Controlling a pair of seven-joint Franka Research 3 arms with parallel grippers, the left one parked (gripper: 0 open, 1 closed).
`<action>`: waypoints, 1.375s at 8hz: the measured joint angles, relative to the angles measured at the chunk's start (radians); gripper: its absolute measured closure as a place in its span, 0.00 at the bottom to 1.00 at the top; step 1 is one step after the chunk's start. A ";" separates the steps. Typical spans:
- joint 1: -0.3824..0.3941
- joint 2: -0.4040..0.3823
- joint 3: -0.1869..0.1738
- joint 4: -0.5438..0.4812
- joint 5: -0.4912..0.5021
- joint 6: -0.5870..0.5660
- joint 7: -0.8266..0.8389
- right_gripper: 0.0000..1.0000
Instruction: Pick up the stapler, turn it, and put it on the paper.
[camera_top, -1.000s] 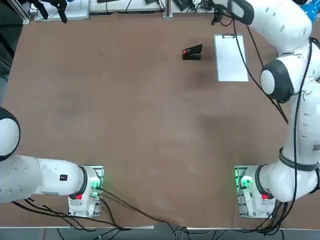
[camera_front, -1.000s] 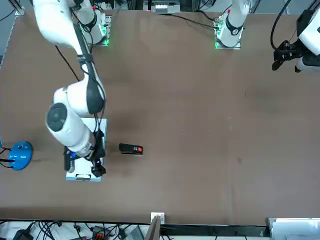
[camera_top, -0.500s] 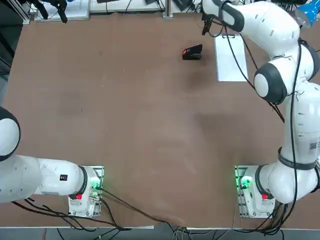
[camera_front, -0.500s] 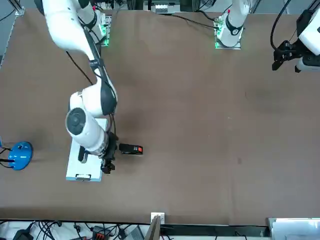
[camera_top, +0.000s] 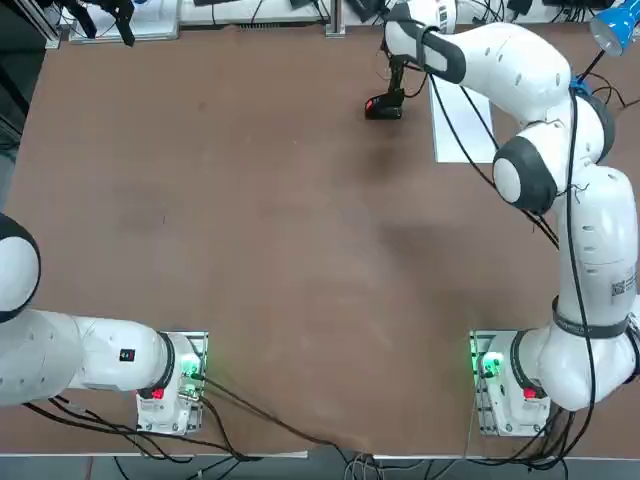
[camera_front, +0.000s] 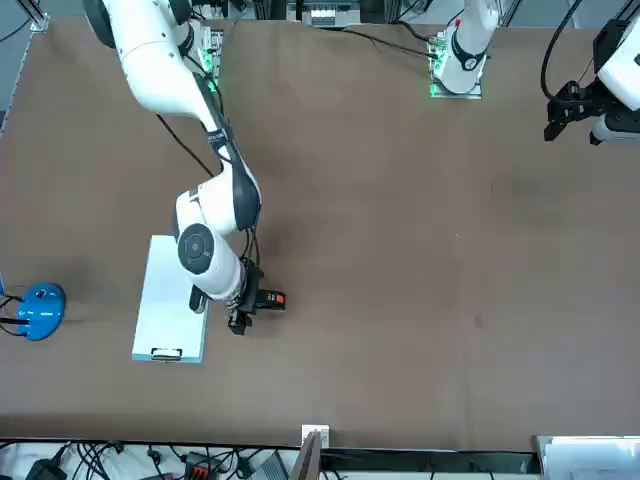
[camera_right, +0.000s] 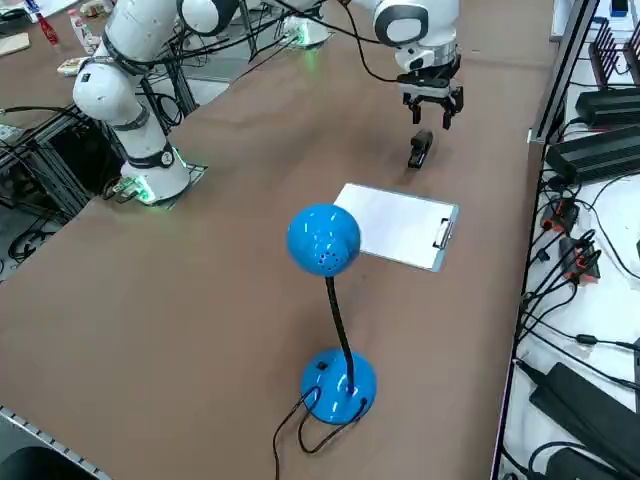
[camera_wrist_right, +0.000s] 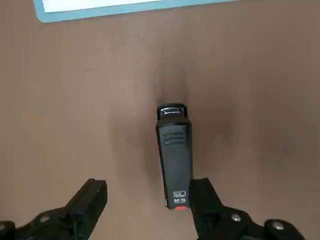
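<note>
While the right gripper (camera_wrist_right: 145, 200) is held open above it, the stapler (camera_wrist_right: 174, 152) is seen flat (black, red-marked end).

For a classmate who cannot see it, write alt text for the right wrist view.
A small black stapler with a red mark lies flat on the brown table, untouched, between the two open fingers of the right gripper, much nearer one finger than the other. An edge of the white paper shows beyond it.
</note>
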 joint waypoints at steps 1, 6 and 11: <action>0.000 0.006 -0.001 0.000 0.000 0.000 0.000 0.00; 0.024 0.023 0.000 -0.003 0.000 -0.007 -0.027 0.00; 0.024 0.034 -0.001 -0.027 0.000 -0.009 -0.032 0.00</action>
